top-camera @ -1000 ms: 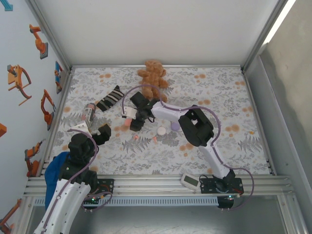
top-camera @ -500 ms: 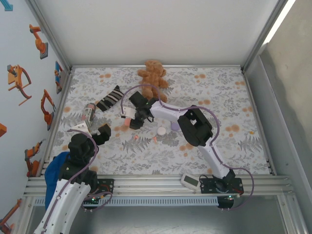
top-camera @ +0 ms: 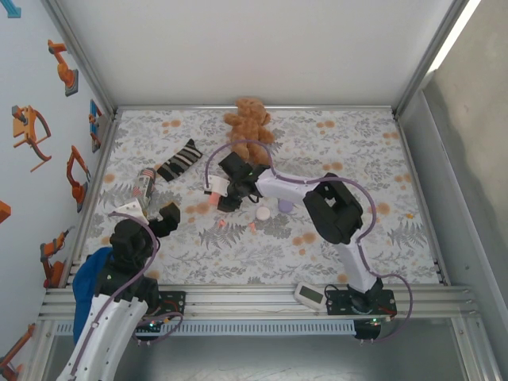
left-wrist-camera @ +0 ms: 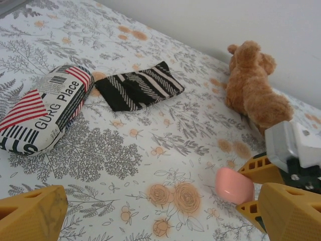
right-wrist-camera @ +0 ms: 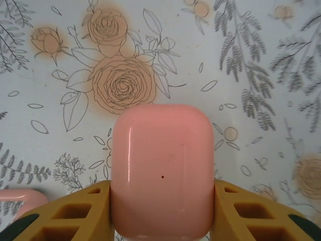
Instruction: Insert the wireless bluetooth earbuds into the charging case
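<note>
Two yellow fingers (right-wrist-camera: 83,211) clamped on a pink charging case (right-wrist-camera: 161,160), its lower end cut off.
From the right wrist, the right gripper (right-wrist-camera: 161,201) squeezes both sides of the case, which is glossy and round-cornered with one tiny dark dot on its face. It sits over the flowered mat (right-wrist-camera: 241,60); touching or lifted, I cannot tell. A pink sliver (right-wrist-camera: 19,197) at the frame edge is unidentifiable. From above, salmon earbuds (top-camera: 221,223) are mere specks on the mat near that gripper. The left gripper (left-wrist-camera: 160,206) stands wide apart, holding nothing.
</note>
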Robot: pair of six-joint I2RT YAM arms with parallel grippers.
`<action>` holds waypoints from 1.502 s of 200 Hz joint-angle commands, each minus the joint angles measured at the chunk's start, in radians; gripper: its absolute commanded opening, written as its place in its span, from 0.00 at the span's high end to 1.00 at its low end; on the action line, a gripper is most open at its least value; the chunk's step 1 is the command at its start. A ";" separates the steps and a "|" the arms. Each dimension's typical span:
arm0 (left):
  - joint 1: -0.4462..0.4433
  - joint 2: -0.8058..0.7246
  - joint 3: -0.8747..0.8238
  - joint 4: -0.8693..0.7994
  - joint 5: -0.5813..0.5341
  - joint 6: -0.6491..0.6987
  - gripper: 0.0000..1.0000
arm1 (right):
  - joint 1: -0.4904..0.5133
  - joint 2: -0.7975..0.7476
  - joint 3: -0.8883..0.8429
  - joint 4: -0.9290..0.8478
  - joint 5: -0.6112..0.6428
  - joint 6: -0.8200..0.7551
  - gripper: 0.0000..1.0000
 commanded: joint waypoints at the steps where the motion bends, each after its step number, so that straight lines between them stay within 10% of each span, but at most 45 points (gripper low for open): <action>1: 0.007 -0.014 0.011 0.025 0.020 -0.027 0.04 | 0.003 -0.121 -0.053 0.073 0.036 0.000 0.67; 196: -0.027 0.422 0.232 0.441 0.883 -0.149 0.07 | 0.015 -0.830 -0.430 0.004 0.161 -0.095 0.67; 300: -0.236 0.678 0.344 0.616 0.902 -0.185 0.17 | 0.023 -0.967 -0.463 -0.073 0.151 -0.118 0.68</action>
